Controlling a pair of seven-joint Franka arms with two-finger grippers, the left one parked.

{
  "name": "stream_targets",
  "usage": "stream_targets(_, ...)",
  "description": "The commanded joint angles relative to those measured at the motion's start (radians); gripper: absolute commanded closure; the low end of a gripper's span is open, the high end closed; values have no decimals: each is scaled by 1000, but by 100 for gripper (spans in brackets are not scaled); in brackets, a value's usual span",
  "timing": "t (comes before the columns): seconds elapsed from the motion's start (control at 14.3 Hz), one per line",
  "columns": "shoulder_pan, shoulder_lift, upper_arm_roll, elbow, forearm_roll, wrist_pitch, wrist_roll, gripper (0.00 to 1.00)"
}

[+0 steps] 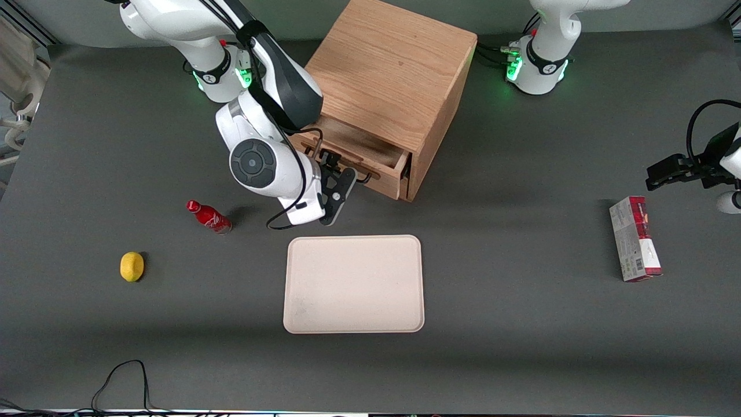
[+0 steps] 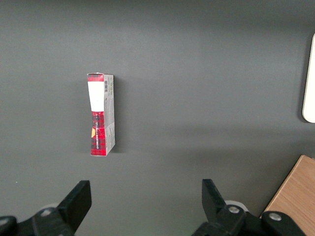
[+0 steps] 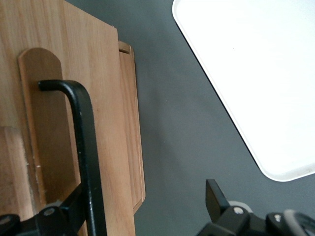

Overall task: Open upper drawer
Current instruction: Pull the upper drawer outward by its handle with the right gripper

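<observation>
Upper drawer partly pulled out, gripper at its handle.

The upper drawer (image 1: 370,152) of the wooden cabinet (image 1: 393,75) stands out some way, its inside showing from above. The gripper (image 1: 331,161) is at the black bar handle (image 3: 83,147), jaws apart, with the bar just beside one finger (image 3: 69,209). Judging so, most pulling is done; perhaps a little more remains, then withdrawing.

Overhead front view; two close wrist views, tray (image 1: 353,284) shared.

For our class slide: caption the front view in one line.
Gripper at the handle of the partly open upper drawer, tray nearby.
</observation>
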Motion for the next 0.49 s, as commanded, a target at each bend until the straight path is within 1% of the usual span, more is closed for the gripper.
stream_targets(0.0,-9,7,-1,-3,25,21,-52,0)
stream_targets(0.42,-21,9,-1,-3,28,49,-52,0)
